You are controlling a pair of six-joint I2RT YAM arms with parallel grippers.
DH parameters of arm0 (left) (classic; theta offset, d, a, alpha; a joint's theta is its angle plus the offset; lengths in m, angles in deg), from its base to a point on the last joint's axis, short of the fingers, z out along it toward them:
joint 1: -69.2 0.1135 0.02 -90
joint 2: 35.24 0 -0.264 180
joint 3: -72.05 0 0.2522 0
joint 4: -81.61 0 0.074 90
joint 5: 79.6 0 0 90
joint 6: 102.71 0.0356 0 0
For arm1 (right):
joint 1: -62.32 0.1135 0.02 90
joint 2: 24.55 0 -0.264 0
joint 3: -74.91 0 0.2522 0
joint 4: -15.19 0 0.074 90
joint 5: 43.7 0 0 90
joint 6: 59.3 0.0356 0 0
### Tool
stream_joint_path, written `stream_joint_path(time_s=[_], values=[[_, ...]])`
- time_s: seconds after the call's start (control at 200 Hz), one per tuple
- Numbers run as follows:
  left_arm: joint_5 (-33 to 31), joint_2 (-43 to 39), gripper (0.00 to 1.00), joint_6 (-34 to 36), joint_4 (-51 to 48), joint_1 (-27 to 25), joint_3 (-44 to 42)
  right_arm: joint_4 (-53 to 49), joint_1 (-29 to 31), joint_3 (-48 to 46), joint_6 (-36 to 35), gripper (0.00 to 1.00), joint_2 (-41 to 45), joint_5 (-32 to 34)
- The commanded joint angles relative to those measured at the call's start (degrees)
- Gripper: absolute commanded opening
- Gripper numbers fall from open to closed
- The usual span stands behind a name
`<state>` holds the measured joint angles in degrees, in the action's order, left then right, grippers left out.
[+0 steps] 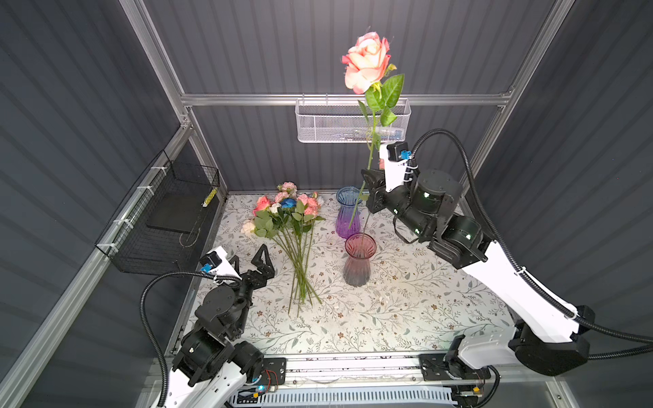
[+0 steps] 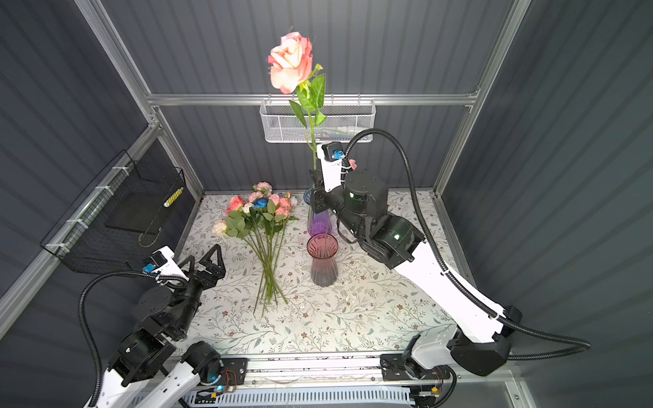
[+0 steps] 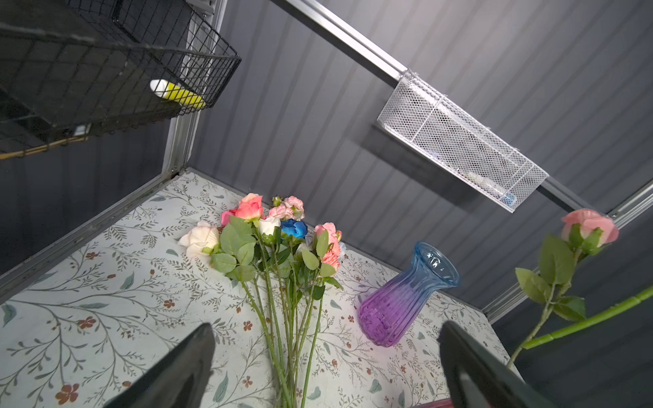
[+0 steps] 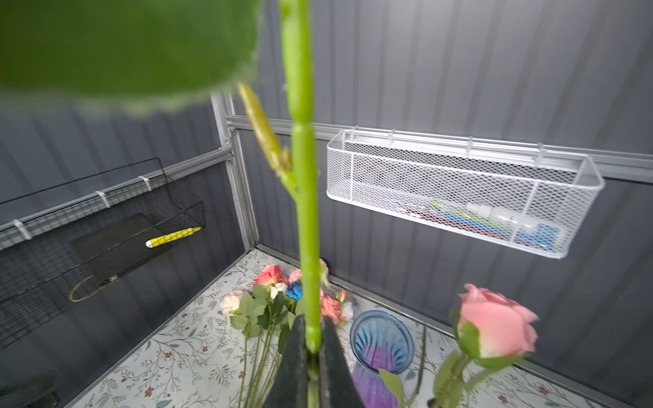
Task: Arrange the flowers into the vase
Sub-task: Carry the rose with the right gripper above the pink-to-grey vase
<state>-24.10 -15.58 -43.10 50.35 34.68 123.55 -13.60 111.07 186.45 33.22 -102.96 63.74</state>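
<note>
We've got the right gripper [image 4: 312, 348] clenched on the coral rose [image 1: 367, 60] stem above the purple vase [image 1: 359, 259], left gripper [image 1: 249, 259] released, rest of the flowers [image 1: 286, 215] on the table [image 1: 406, 311]; risk: stem tip misses/knocks vase rim bc it's tilted.

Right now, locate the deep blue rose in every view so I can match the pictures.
Top view: deep blue rose in the lying bunch's heads.
Top view: deep blue rose, same spot.
Left wrist: deep blue rose amid the heads.
Right wrist: deep blue rose beside the held stem.
Shared landmark: white mesh basket on the back wall.
</note>
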Motion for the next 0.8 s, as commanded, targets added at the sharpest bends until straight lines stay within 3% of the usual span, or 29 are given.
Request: stream_joint_path(time_s=[0.0, 0.35, 0.795], values=[[-1.6, 0.7, 0.99, -1.5, -0.7, -0.3, -0.1, -1.2, -1.0, -4.1, 0.6, 0.01, 1.6, 1.1], [0.5, 4.7, 0.99, -2.8, 0.8, -0.3, 0.0, 0.7, -1.0, -20.6, 7.4, 0.02, 5.5, 0.1], [1.4, 6.6, 0.99, -3.5, 0.9, -0.3, 0.2, -0.5, -0.8, -27.2, 10.0, 0.03, 2.2, -1.5]])
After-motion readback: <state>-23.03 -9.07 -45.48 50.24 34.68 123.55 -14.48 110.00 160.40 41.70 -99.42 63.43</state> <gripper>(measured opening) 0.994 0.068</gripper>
